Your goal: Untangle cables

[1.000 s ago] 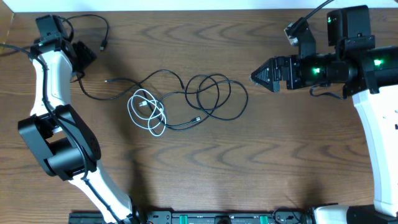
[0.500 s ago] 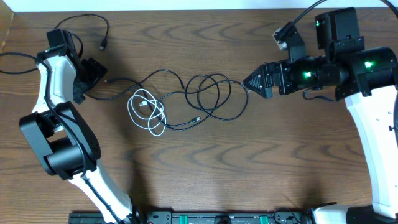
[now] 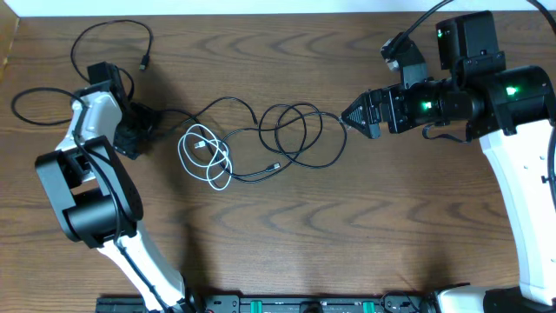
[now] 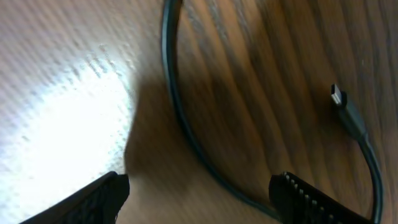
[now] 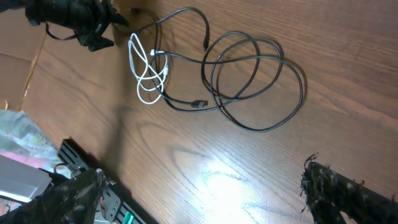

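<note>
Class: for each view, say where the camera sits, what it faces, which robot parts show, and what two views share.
Overhead: above the table, facing down on the brown wooden tabletop; both arms show.
Left wrist: on the left arm, close over a thin black plug-ended cable; left pincer shows.
Right wrist: on the right arm, facing across toward the left arm; right pincer shows.
Shared: overhead and right wrist show the thin white coiled cable.

Nothing legible shows anywhere: no writing, label, brand or number on the cables (image 3: 208, 155), the worktop (image 3: 287, 235), the left arm (image 3: 87, 130) or the right arm (image 3: 530, 200) (its green lights (image 3: 512, 89) are plain glows).
</note>
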Tool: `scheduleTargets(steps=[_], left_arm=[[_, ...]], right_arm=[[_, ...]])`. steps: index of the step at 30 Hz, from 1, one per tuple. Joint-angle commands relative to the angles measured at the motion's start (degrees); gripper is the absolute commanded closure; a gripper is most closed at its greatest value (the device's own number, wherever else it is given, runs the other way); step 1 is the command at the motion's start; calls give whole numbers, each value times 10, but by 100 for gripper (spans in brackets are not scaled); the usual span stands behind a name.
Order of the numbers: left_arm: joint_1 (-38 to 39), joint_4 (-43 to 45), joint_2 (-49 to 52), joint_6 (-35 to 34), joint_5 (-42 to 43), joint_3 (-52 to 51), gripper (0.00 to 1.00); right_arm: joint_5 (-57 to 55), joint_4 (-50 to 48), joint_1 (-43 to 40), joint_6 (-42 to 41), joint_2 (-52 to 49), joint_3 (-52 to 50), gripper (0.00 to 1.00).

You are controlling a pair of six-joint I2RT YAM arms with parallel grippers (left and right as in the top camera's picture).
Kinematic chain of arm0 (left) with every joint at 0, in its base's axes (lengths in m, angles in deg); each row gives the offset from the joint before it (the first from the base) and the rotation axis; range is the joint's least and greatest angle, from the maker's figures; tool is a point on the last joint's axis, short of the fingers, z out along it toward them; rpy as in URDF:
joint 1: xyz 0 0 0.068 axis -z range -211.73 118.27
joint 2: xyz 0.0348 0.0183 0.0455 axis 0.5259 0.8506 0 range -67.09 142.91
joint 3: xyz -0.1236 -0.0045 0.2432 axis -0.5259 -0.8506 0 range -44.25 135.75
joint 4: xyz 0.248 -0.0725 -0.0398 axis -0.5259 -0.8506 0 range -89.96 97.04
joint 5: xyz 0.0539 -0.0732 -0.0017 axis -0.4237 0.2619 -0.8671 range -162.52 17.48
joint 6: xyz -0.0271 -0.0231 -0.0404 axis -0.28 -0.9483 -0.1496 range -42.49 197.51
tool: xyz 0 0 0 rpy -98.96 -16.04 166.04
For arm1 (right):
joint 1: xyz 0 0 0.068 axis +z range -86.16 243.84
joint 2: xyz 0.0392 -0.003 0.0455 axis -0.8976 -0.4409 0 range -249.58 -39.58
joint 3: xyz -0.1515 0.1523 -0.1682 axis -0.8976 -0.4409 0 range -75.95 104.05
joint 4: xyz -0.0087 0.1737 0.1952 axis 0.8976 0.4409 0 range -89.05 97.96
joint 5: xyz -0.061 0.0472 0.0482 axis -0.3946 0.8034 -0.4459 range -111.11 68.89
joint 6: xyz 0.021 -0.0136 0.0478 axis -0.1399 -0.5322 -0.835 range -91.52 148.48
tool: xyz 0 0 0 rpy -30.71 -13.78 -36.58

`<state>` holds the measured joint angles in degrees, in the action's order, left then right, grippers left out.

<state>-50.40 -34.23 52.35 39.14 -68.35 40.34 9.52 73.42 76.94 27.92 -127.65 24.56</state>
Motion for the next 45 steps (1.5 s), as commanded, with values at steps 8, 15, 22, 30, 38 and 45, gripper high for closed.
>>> scheduleTargets(steps=[8, 15, 22, 30, 38, 45], left_arm=[[24, 14, 9, -44, -68, -7, 27], [30, 37, 16, -58, -68, -7, 27], [30, 43, 35, -85, -68, -7, 27], [30, 41, 63, -85, -66, -7, 58], [30, 41, 63, -84, -64, -5, 93], [21, 42, 51, -85, 61, 49, 93]], right_arm=[[-5, 2, 12, 11, 2, -1, 1], [-5, 2, 14, 15, 2, -1, 1], [-5, 3, 16, 15, 2, -1, 1], [-5, 4, 18, 15, 2, -1, 1], [-5, 3, 19, 15, 2, -1, 1], [-5, 5, 19, 15, 2, -1, 1]])
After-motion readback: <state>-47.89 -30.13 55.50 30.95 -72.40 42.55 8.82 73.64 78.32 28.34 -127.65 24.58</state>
